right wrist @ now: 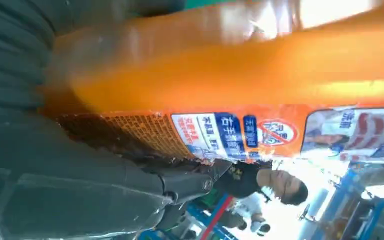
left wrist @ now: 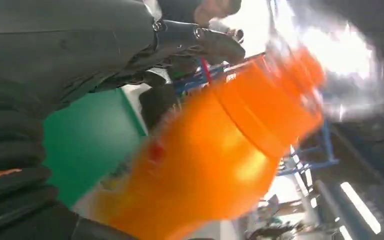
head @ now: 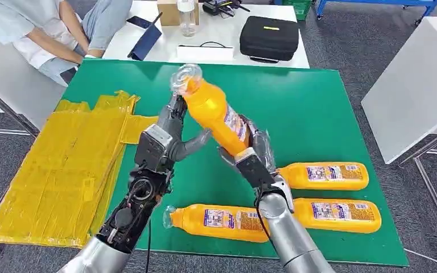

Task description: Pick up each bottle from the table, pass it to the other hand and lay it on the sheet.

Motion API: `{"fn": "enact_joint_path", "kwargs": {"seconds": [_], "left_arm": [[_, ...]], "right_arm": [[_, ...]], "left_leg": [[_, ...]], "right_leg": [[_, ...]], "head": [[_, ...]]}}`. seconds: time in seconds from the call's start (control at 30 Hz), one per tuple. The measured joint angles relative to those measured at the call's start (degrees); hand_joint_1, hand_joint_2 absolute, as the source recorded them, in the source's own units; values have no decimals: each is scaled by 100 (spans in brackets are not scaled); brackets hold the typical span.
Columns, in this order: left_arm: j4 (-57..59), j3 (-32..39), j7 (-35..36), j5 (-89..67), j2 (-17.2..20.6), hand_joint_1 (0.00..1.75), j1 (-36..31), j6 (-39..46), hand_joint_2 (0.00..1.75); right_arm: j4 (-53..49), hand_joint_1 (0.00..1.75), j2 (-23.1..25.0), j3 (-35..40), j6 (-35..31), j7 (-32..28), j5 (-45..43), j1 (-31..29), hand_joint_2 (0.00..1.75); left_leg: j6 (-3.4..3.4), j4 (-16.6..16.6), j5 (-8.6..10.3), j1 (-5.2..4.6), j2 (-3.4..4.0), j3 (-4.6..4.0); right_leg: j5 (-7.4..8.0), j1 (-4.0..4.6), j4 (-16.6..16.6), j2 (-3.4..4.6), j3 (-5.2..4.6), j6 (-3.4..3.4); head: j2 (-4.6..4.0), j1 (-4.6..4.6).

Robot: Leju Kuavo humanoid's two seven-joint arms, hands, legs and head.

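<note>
While four orange bottles are in view, only one is off the bench (head: 318,96); the raised bottle (head: 216,114) stands tilted above the green surface, cap end far and left, its lower labelled part grasped by the right robot hand (head: 254,154); the left robot hand (head: 173,133) is just beside its upper body, fingers spread and unclenched, and whether they touch the bottle cannot be told; three lying bottles rest on their sides on the near right of the bench, the first (head: 219,219) nearest, the second (head: 324,175) and third (head: 337,214) further right; one yellow sheet (head: 62,170) covers the left side; beyond the far edge, a white table (head: 148,48) carries a black case (head: 269,37) and a clear bottle (head: 186,17); a person (head: 51,34) sits far left.
</note>
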Motion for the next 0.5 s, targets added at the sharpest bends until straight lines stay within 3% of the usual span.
{"fn": "enact_joint_path", "kwargs": {"seconds": [0.5], "left_arm": [[842, -223, 300, -477, 0, 0, -438, -540, 175]], "right_arm": [[-63, 175, -24, 96, -70, 136, 243, 103, 175]], "left_leg": [[0, 0, -1, -1, 2, -1]], "right_leg": [[0, 0, 0, 1, -1, 0]], "head": [[0, 0]]}}
